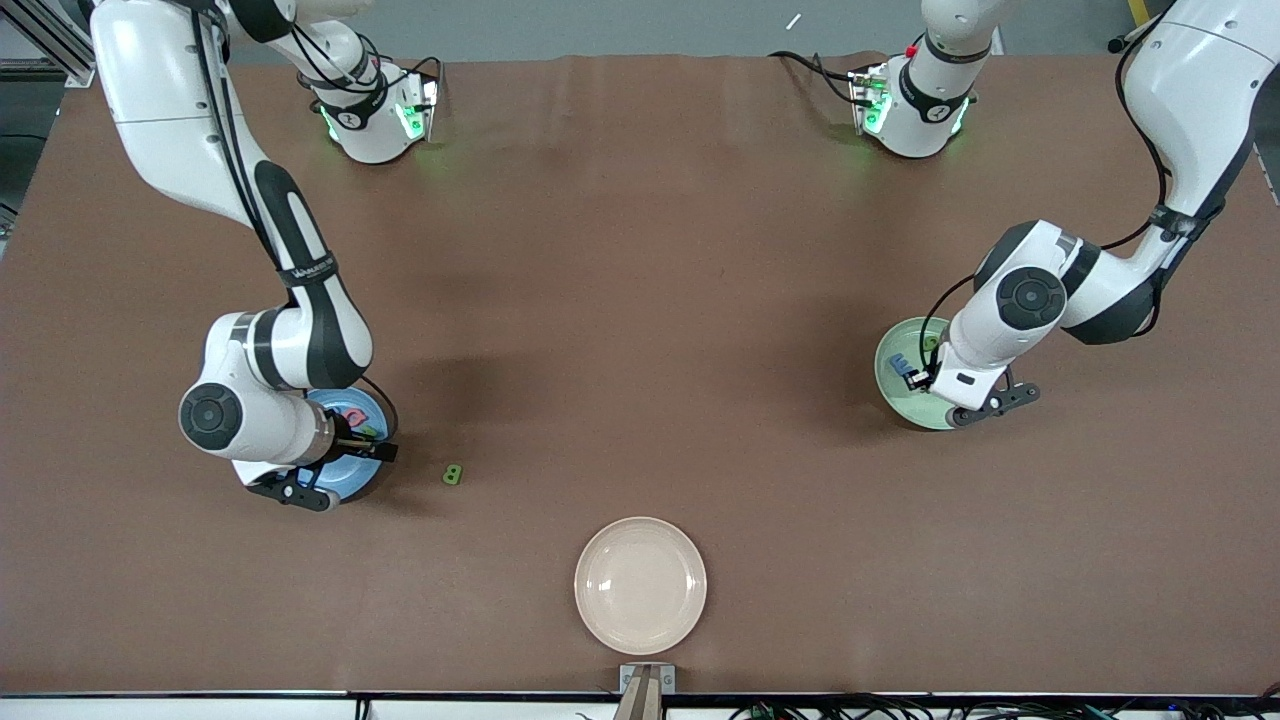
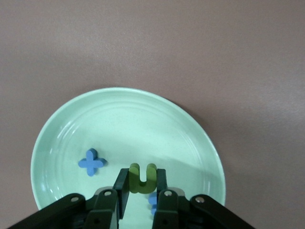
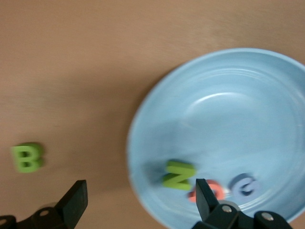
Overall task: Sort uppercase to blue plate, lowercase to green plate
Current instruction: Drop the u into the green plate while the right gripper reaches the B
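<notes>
The left claw (image 2: 141,191) is clenched on the green u (image 2: 142,177) over the green plate (image 2: 71,129), where a blue x (image 2: 91,161) lies. The right claw (image 3: 138,198) hangs released over the blue plate (image 3: 228,81) — green N (image 3: 178,174) and, it seems, two G's inside — with the green B (image 1: 453,473) on the desk (image 1: 640,250) beside it.

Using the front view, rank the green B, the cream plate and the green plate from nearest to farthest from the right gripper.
Right gripper, open over the blue plate:
1. Green B, on the table just beside the blue plate.
2. Cream plate, mid-table, nearest the front camera.
3. Green plate, at the left arm's end, under the left gripper.
</notes>
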Controlling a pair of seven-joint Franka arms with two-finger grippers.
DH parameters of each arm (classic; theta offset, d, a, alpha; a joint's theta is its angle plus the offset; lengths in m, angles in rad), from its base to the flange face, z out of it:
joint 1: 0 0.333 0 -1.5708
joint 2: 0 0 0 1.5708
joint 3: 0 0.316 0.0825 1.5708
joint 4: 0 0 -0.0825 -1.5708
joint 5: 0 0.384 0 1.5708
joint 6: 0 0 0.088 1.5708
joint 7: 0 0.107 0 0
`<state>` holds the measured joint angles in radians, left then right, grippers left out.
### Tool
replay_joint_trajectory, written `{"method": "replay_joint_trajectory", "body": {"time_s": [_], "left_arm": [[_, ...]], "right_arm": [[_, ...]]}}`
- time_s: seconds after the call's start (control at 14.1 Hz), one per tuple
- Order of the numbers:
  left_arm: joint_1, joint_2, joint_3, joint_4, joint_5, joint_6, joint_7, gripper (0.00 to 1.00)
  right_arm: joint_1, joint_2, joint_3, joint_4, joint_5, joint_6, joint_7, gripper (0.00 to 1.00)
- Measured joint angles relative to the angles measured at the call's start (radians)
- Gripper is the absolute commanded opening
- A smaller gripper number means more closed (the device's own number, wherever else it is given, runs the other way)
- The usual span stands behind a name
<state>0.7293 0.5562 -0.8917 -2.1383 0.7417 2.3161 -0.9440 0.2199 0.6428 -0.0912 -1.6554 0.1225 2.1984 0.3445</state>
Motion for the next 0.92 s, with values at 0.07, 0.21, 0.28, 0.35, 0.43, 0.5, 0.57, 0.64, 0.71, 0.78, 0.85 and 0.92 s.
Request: {"method": "replay_joint_trajectory", "body": {"time_s": [0.07,0.21,0.28,0.35,0.43,0.5,0.57,0.64,0.71,0.78,0.85,0.92], "left_arm": [[0.006,0.004,0.0,-0.001,0.004,0.005,0.016,0.14],[0.015,0.016,0.0,-0.002,0.007,0.021,0.031,0.15],[0.016,0.023,0.0,-0.002,0.008,0.025,0.033,0.15],[0.016,0.03,0.001,-0.002,0.014,0.03,0.034,0.16],[0.016,0.036,0.001,-0.002,0.026,0.033,0.034,0.16],[0.016,0.043,0.003,-0.002,0.035,0.035,0.034,0.19],[0.016,0.049,0.005,-0.002,0.042,0.036,0.034,0.26],[0.017,0.054,0.007,-0.002,0.044,0.036,0.034,0.5],[0.018,0.057,0.009,-0.002,0.045,0.037,0.034,0.75],[0.019,0.057,0.009,-0.002,0.045,0.037,0.034,0.91],[0.019,0.057,0.009,-0.002,0.046,0.038,0.034,0.99],[0.019,0.057,0.009,0.0,0.046,0.037,0.034,0.99]], "right_arm": [[0.017,0.0,0.001,0.011,0.003,0.005,0.026,1.0],[0.046,0.007,0.002,0.032,0.008,0.009,0.083,1.0],[0.057,0.016,0.002,0.043,0.008,0.009,0.105,1.0],[0.067,0.03,0.002,0.05,0.008,0.02,0.123,1.0],[0.076,0.047,0.002,0.055,0.008,0.05,0.136,1.0],[0.084,0.066,0.002,0.057,0.008,0.089,0.144,1.0],[0.089,0.088,0.002,0.06,0.008,0.123,0.146,1.0],[0.092,0.107,0.002,0.064,0.008,0.15,0.146,1.0],[0.095,0.122,0.002,0.068,0.008,0.171,0.146,1.0],[0.096,0.135,0.002,0.075,0.008,0.185,0.146,1.0],[0.097,0.144,0.002,0.083,0.008,0.189,0.146,0.99],[0.098,0.151,0.002,0.091,0.008,0.191,0.146,0.99]]}}
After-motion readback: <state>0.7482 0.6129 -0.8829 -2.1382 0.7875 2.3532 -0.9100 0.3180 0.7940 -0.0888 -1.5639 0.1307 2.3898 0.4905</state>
